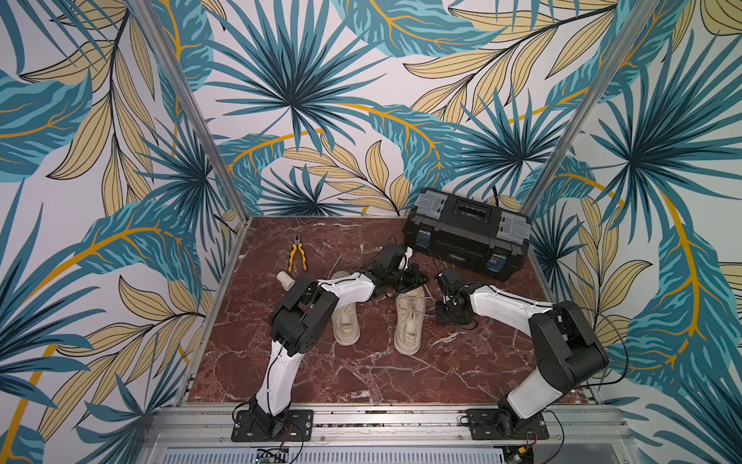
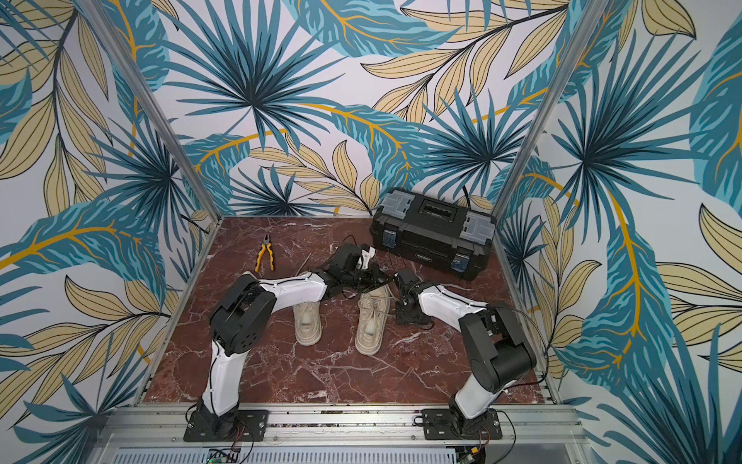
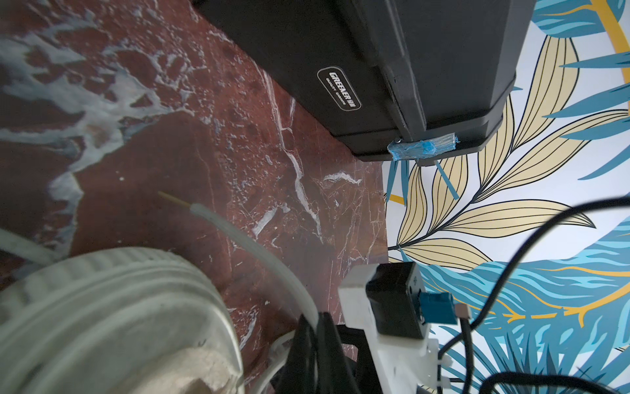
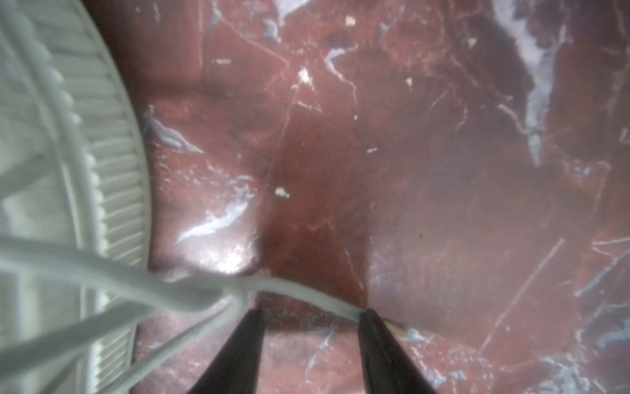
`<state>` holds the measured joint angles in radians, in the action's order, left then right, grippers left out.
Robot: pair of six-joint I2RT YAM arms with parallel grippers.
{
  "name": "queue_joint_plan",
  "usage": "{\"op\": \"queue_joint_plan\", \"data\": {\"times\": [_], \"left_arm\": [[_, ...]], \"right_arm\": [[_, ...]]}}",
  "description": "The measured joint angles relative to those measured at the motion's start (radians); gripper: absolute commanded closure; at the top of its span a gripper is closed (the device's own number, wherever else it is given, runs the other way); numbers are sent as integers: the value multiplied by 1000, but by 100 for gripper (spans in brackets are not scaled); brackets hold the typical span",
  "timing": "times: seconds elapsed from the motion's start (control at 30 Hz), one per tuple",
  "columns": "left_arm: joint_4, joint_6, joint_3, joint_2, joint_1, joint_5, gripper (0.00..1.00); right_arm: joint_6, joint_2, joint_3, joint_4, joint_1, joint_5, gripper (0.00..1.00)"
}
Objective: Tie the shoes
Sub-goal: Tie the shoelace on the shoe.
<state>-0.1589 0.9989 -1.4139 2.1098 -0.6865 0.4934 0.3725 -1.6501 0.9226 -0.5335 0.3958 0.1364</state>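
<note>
Red marble with white veins forms the work surface [image 1: 361, 373], enclosed by leaf-patterned walls. Left shoe [image 1: 346, 321] and right shoe [image 1: 409, 321] stand side by side near the centre, apart from each other. A black toolbox [image 1: 465, 237] sits at the far right corner, and yellow-handled pliers [image 1: 297, 257] lie at the far left.

Left gripper [image 1: 413, 279]: positioned over the far end of the right shoe. In the left wrist view its jaws [image 3: 317, 324] are pressed together on a lace tail [image 3: 259, 249], which runs out from between them across the marble to its tip.

Right gripper [image 1: 449, 317]: low over the marble, just beside the right shoe on the side away from the left shoe. In the right wrist view its jaws [image 4: 312, 312] stand apart with bare marble between them. A lace strand [image 4: 306, 293] leads from the shoe and touches the tip of one finger [image 4: 375, 337]; it is not clamped.

Limits of visibility:
- The left forearm covers the far part of the left shoe; the left gripper hides the far end of the right shoe.
- Neither top view resolves the jaw gap of either gripper.
- Both wrist views cut the shoe down to a ridged sole edge.
- The right wrist view is blurred, so how the laces cross cannot be determined.
</note>
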Motion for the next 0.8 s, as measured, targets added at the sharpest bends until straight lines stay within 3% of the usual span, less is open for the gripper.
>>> {"op": "queue_joint_plan", "data": {"times": [0.47, 0.8], "left_arm": [[0, 0, 0, 0, 0, 0, 100], [0, 0, 0, 0, 0, 1, 100]], "right_arm": [[-15, -3, 28, 2, 0, 25, 48], [-35, -24, 53, -5, 0, 42, 39]]}}
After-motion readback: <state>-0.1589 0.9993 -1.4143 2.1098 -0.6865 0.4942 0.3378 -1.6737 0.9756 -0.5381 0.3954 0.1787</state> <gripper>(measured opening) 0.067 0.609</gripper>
